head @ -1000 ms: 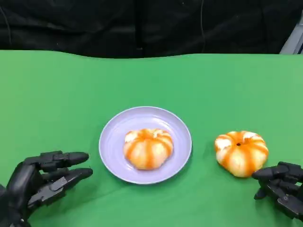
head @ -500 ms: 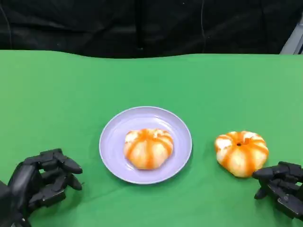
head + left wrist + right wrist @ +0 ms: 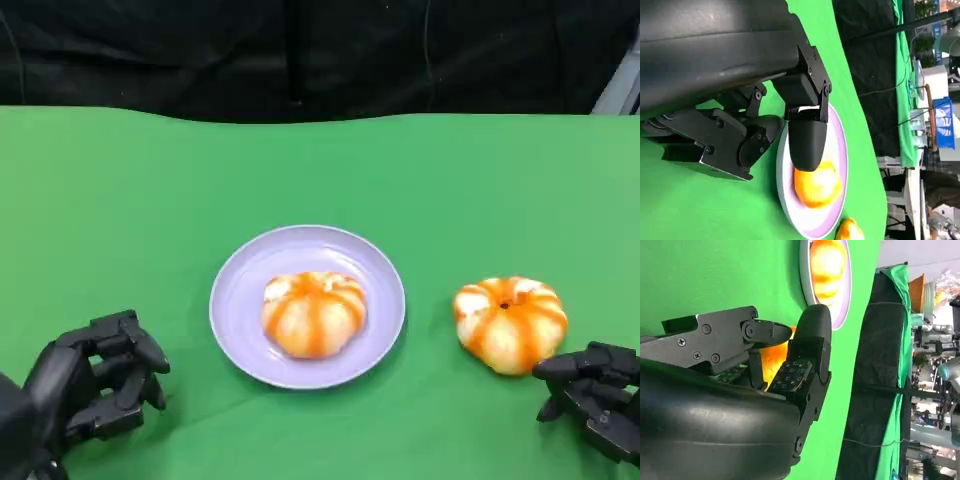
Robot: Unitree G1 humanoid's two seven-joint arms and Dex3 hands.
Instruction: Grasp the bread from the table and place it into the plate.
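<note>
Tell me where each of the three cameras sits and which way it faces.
Head view: high on the robot, looking down at the table; left hand and right hand show.
Left wrist view: behind the left hand, facing the plate.
Right wrist view: behind the right hand, facing the loose bread.
All three share the plate and its bread.
</note>
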